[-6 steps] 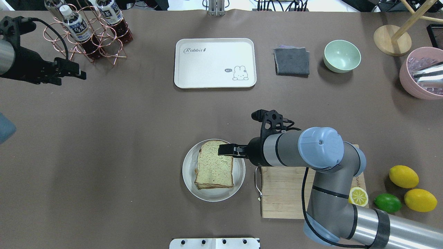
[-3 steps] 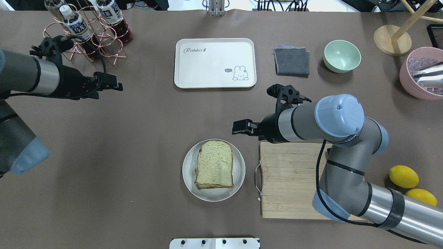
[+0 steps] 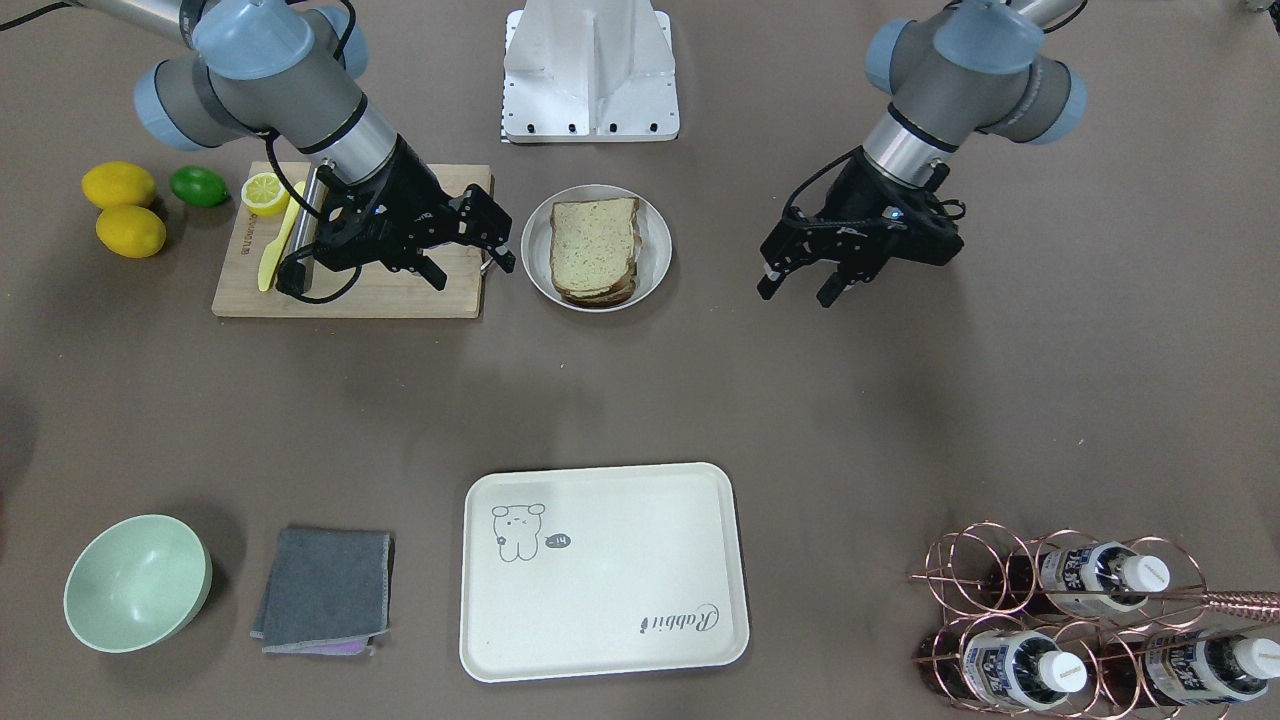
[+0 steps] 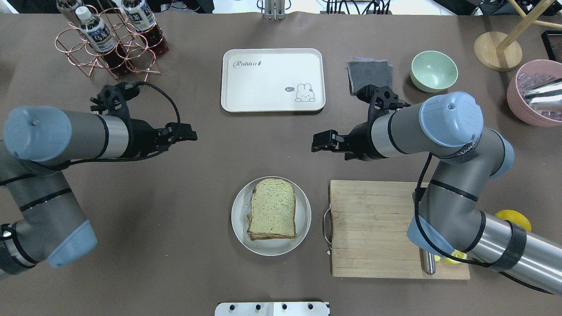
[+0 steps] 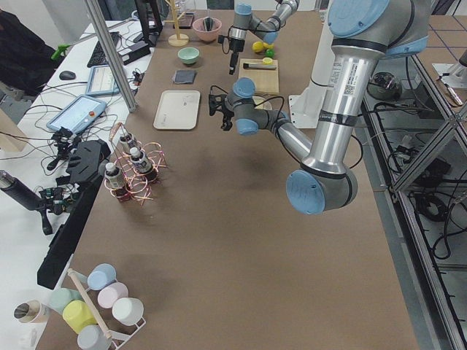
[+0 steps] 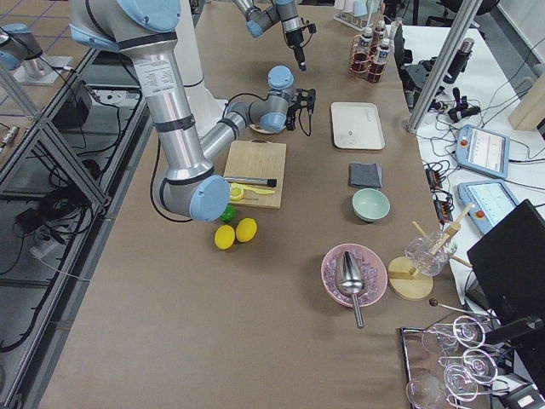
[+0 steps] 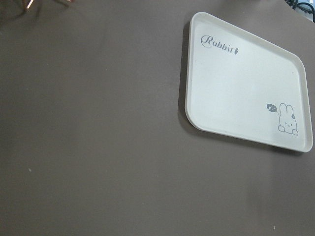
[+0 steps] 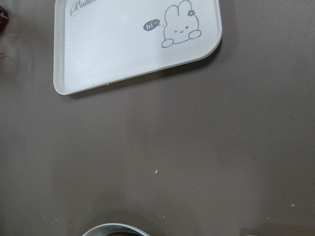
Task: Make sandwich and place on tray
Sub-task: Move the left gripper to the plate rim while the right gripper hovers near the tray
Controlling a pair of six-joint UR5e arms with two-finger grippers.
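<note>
- Progress: the sandwich (image 4: pixel 272 208) looks assembled, with bread slices stacked square and the top slice on. The filling cannot be made out from above or from the front view.
- Location: the sandwich sits on the round grey plate (image 4: pixel 238 221), near the robot's edge of the table and just beside the wooden cutting board (image 4: pixel 373 219). It is well apart from the tray (image 4: pixel 272 79).
- Left to do, in my judgement: the whole transfer, meaning grasp, carry and set-down on the tray.
- Left gripper (image 3: pixel 797 288): fingers apart and holding nothing. It hovers over bare table between plate and tray, off to the robot's left.
- Right gripper (image 3: pixel 473 270): fingers also apart and holding nothing. It is raised above the table near the cutting board's far corner.
- Neither gripper touches the sandwich, and both wrist cameras look toward the tray.
- Tray: holds nothing, only the printed drawing and script showing.
- Green bowl (image 4: pixel 434 71): nothing inside.
- Pink bowl (image 4: pixel 522 115): holds a metal scoop (image 4: pixel 542 94) and what look like clear pieces, though I cannot be sure of those.
- Copper wire rack (image 4: pixel 131 57): holds capped bottles (image 4: pixel 97 33) of dark liquid.
- Cutting board: carries a half lemon (image 3: pixel 264 190) and a yellow knife (image 3: pixel 275 240).
</note>
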